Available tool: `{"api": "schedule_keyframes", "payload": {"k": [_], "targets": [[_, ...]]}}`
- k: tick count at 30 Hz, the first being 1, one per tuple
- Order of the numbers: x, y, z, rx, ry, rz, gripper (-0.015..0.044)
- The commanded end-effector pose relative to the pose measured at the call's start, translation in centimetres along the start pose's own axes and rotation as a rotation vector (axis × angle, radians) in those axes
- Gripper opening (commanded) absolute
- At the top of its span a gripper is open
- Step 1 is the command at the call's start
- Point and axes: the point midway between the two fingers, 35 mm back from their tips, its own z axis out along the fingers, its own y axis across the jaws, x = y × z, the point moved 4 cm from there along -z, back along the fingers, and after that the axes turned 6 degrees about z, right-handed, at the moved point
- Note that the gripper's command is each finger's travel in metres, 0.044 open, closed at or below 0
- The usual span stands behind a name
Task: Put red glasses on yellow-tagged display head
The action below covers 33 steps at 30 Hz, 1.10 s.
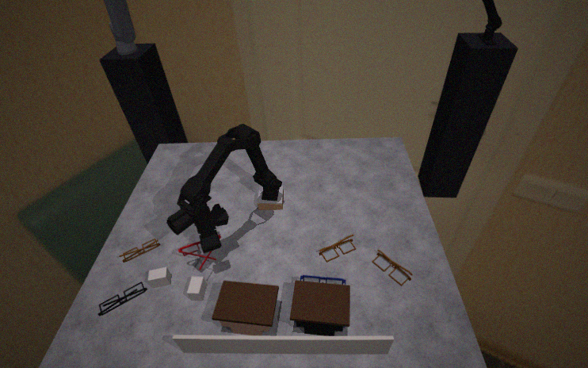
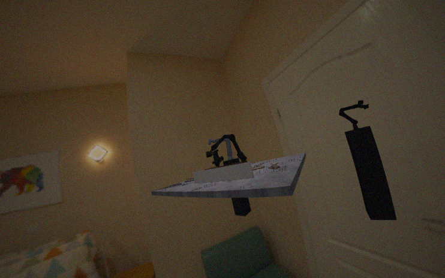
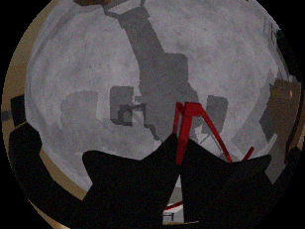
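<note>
The gripper (image 1: 211, 249) (image 3: 181, 150) is shut on the red glasses (image 1: 181, 250) (image 3: 193, 109). It holds them above the left part of the table, with their temples spread and crossing in the top view. The two display heads stand at the front under brown boards: a tan head (image 1: 245, 327) on the left and a black head (image 1: 318, 328) on the right. The boards hide most of both heads. The red glasses are apart from both. I cannot make out the yellow tag clearly in any view.
A brown board (image 1: 246, 302) covers the left head and another brown board (image 1: 320, 302) the right. Blue glasses (image 1: 322, 278) are behind the right one. A long white panel (image 1: 281, 345) stands in front. White blocks (image 1: 158, 276) (image 1: 196, 287), black glasses (image 1: 122, 299) and several brown glasses (image 1: 139, 250) (image 1: 337, 248) (image 1: 392, 267) lie around.
</note>
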Motion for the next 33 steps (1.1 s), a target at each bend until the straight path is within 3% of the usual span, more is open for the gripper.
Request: {"api": "schedule_keyframes", "payload": {"k": [1,33], "targets": [[-0.1,0.1,0.7,-0.001,0.000,0.004,0.0000],[-1.1,1.8,0.7,-0.003,-0.001,0.004,0.0000]]}}
